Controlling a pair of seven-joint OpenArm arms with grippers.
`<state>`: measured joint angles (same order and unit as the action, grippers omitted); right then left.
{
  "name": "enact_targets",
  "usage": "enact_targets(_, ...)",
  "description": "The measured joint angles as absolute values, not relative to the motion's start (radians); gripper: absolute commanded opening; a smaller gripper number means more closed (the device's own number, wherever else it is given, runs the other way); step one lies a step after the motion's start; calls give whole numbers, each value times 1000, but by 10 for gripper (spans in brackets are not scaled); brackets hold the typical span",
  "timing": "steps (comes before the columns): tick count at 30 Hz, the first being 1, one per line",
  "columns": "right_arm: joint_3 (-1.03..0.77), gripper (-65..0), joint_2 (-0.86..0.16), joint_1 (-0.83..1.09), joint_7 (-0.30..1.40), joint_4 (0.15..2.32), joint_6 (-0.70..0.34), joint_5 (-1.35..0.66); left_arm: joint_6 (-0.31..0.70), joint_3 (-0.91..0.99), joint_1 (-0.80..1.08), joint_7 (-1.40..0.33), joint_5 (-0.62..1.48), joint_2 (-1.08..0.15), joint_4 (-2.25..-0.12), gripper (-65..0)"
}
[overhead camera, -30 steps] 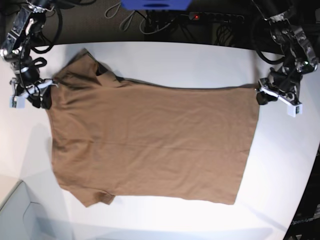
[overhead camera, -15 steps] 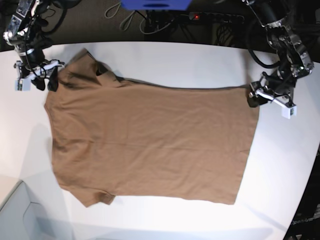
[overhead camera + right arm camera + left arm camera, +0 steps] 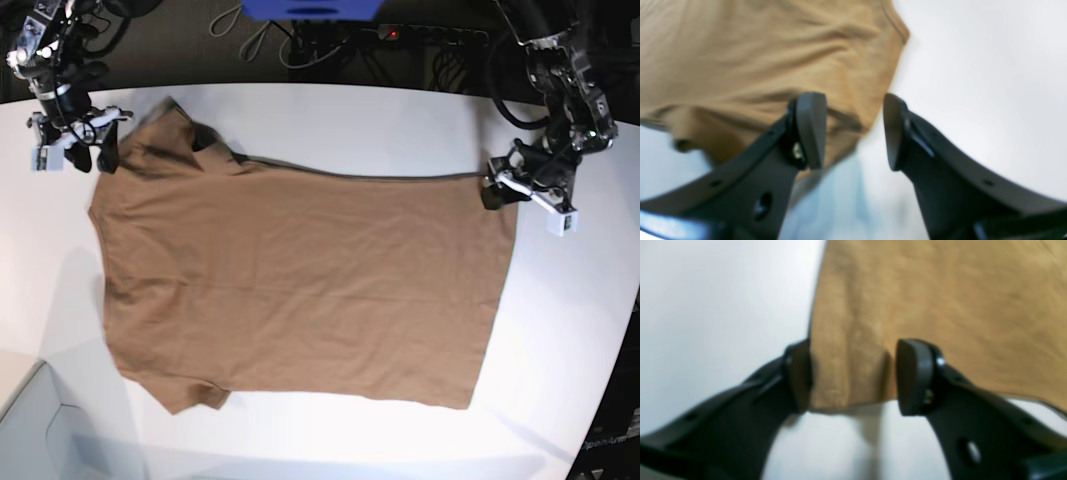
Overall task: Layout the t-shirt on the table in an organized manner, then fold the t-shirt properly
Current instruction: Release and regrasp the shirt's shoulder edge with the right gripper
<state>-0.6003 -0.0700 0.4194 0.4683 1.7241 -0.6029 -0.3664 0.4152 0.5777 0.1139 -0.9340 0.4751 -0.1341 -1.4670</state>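
**Shirt Spread Flat, Both End Effectors at Its Far Corners**

The t-shirt (image 3: 300,285) lies flat on the white counter (image 3: 570,330), spread out with its length running across the base view. The neck end and sleeves point toward that view's left side; the straight hem runs down its right side. One sleeve sits at the upper left, near the far edge of the counter, with a small dark fold beside it. The other sleeve sits at the lower left. The cloth shows only light wrinkles across the body.

The left end effector (image 3: 853,376) is at the far hem corner, on the base view's right (image 3: 500,190). In the left wrist view, its two dark fingers (image 3: 912,375) stand apart, one on each side of the corner of the shirt (image 3: 940,306). One finger touches the side edge of the cloth; the other sits over the fabric further in. The jaws are parted and are not clamped on the cloth.

The right end effector (image 3: 853,130) is at the upper-left sleeve in the base view (image 3: 100,150). In the right wrist view, one finger (image 3: 811,128) sits over the sleeve fabric (image 3: 756,66) and the other sits over bare counter (image 3: 990,83) just past the sleeve edge. The jaws are parted with a clear gap between them and hold nothing.

Beyond the far edge of the counter lie dark cables (image 3: 330,40) and a blue object (image 3: 310,8).
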Motion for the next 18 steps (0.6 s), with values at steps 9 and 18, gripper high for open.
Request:
enact_targets(9, -541, -362, -28, 500, 469, 1763, -604, -363, 415, 543, 116, -945, 479, -130, -1466, -598)
enact_targets(18, -492, -330, -28, 527, 463, 1761, -604, -363, 415, 542, 117, -949, 480, -130, -1465, -642)
